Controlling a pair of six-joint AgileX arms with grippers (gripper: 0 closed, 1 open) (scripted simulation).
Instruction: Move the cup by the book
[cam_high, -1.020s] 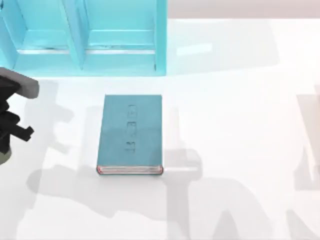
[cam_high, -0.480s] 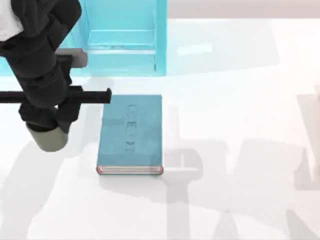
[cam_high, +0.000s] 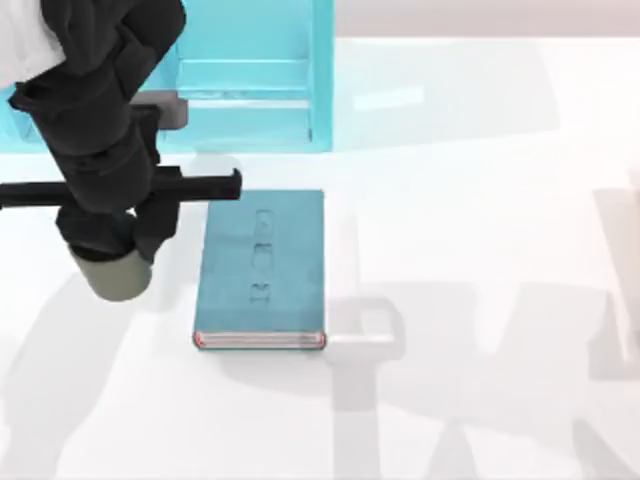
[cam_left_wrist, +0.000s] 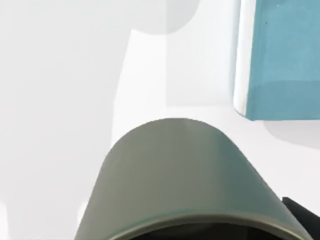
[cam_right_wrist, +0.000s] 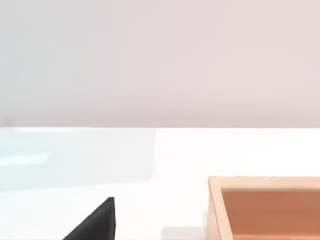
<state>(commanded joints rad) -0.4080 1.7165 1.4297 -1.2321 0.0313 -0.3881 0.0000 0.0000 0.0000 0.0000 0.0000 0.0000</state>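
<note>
So you've got one cup (cam_high: 110, 275), one book (cam_high: 262, 268) and one light-blue shelf unit (cam_high: 245, 75) on the table (cam_high: 480, 250), plus what looks like one orange-brown wooden box (cam_right_wrist: 265, 207) that the right wrist view catches at the edge. Your left end effector (cam_high: 105, 240) sits over the table's left side, just left of the book, pinching the olive-grey cup, which pokes out below the dark wrist in the top view. You can't tell from the top view whether the cup's base is touching the table or hanging above it. In the left wrist view the cup's rounded wall (cam_left_wrist: 185, 175) is close up, with the book's white page edge and teal cover (cam_left_wrist: 285, 55) off to one side and a strip of bare table between them, so cup and book are near but not touching. The book lies flat near the middle of the table, spine end toward the shelf unit, white pages with reddish trim on its near edge. Room-wise: the shelf unit boxes in the far left corner right behind your arm, the gap between cup and book is slim, and everything right of the book is wide open white table. Your right end effector's (cam_right_wrist: 95, 222) dark tip shows in its own wrist view; can't tell how its fingers stand.
</note>
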